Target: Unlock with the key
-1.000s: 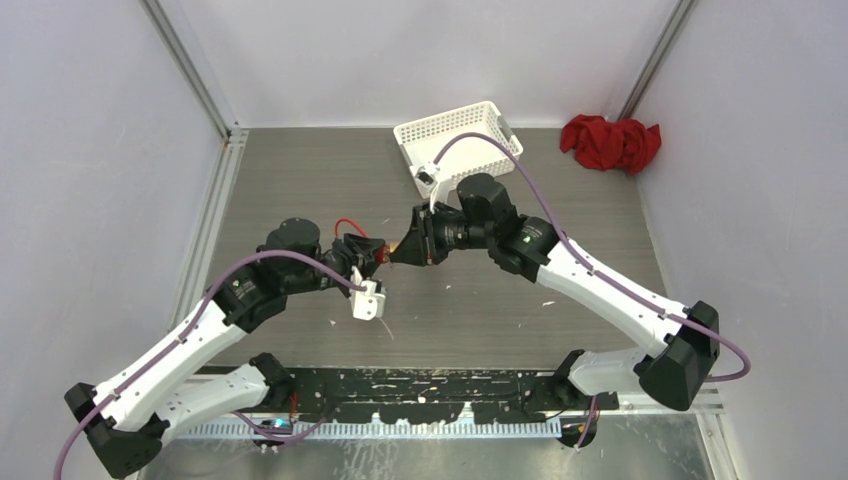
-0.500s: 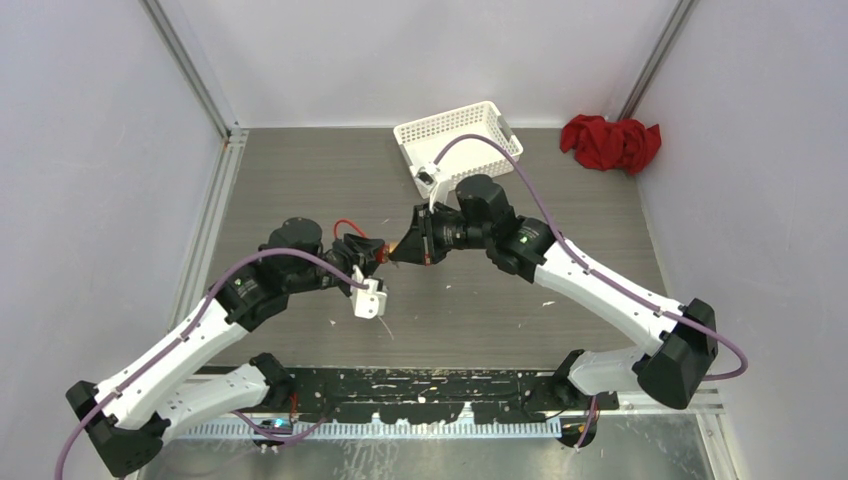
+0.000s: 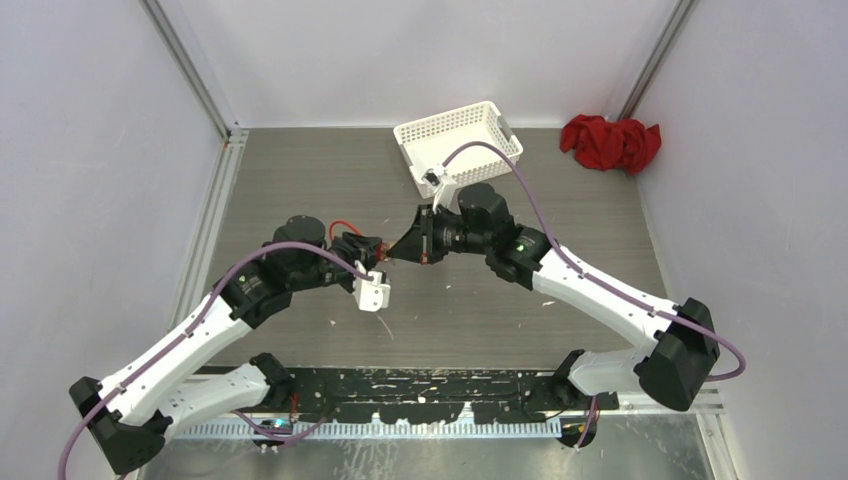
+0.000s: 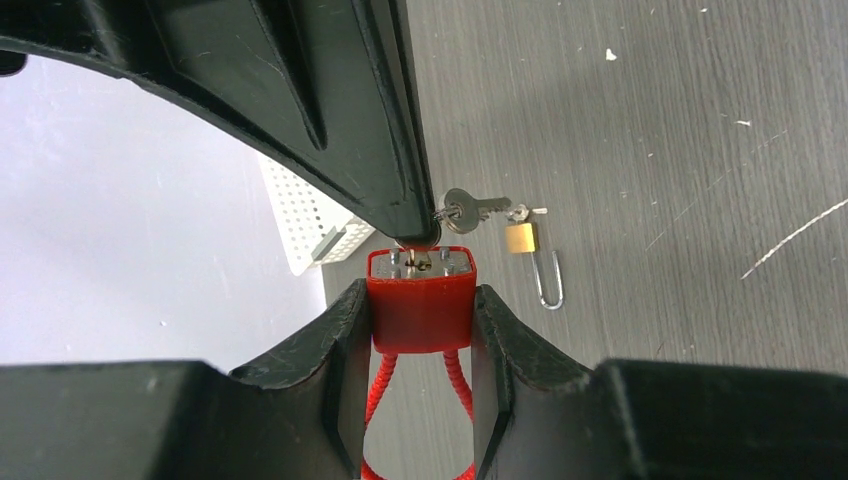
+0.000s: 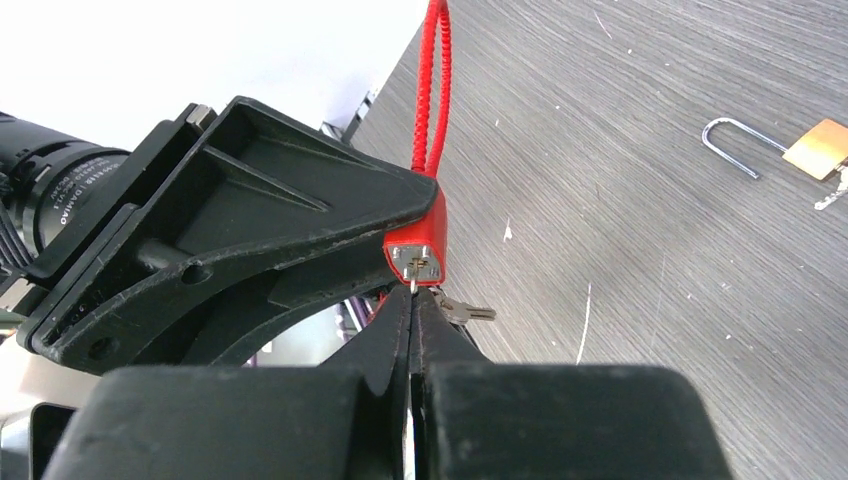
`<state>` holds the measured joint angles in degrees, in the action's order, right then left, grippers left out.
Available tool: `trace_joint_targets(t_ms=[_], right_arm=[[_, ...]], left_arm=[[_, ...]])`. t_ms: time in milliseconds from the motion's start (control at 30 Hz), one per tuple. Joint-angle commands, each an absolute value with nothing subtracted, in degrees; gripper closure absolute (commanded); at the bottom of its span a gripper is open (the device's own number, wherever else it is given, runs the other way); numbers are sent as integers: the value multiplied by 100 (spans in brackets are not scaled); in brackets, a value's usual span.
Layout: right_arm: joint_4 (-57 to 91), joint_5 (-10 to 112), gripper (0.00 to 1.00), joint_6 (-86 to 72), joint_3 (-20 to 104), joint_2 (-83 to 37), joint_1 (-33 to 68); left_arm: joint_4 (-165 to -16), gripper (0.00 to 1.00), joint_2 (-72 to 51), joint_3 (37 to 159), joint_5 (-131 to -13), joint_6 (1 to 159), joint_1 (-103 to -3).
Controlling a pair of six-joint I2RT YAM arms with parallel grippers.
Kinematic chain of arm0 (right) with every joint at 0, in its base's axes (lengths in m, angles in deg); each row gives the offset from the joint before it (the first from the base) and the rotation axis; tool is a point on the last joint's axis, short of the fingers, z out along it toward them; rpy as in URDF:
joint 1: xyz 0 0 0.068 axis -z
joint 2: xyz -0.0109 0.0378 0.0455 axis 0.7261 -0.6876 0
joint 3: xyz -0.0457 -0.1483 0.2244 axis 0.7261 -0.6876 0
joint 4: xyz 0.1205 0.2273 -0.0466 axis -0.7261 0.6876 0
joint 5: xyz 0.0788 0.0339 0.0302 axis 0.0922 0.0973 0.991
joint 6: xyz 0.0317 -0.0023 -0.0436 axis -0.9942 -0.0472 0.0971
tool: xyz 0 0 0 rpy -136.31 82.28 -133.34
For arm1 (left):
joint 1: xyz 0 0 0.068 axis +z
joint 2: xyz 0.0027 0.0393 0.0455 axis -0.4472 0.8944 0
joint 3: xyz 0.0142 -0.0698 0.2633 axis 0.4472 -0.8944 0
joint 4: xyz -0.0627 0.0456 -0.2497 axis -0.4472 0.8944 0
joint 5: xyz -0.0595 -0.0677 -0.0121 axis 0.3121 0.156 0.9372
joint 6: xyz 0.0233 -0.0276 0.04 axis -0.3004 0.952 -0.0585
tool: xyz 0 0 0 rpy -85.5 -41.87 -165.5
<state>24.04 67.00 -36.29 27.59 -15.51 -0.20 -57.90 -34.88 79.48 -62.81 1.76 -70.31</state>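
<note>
A grey wood-grain desk is boxed in by plain pale walls. A white basket sits near its far edge, and a red cloth lies in the far right corner.

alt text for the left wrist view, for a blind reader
The left gripper clamps a red cable lock by its body while the right gripper holds a key at its keyway, a second key dangling beside. Beyond, a small brass padlock lies on the grey table, shackle open, with a white basket off to the left.
</note>
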Motion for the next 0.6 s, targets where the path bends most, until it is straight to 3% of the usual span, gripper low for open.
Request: trace_joint_targets(t_ms=[0,433,467,567], right_arm=[[1417,6314,99,-4478,2466,-1418,-51],[659,6489,99,-6143,1879,-1077,93],[667,6504,97,-6140,1885,-1035,102],[1461,6460,70,-5508,2235,-900,104]], left_arm=[[-7042,100,-3631,8036,-5927,-133,-7088],[-8796,100,-4180,7079,-5794,-1260,-7090],[-8894,100,-4230,7013,-5755,-1330,-7089],[-8793,100,-4313,7010,-5673,-1395,-7088]])
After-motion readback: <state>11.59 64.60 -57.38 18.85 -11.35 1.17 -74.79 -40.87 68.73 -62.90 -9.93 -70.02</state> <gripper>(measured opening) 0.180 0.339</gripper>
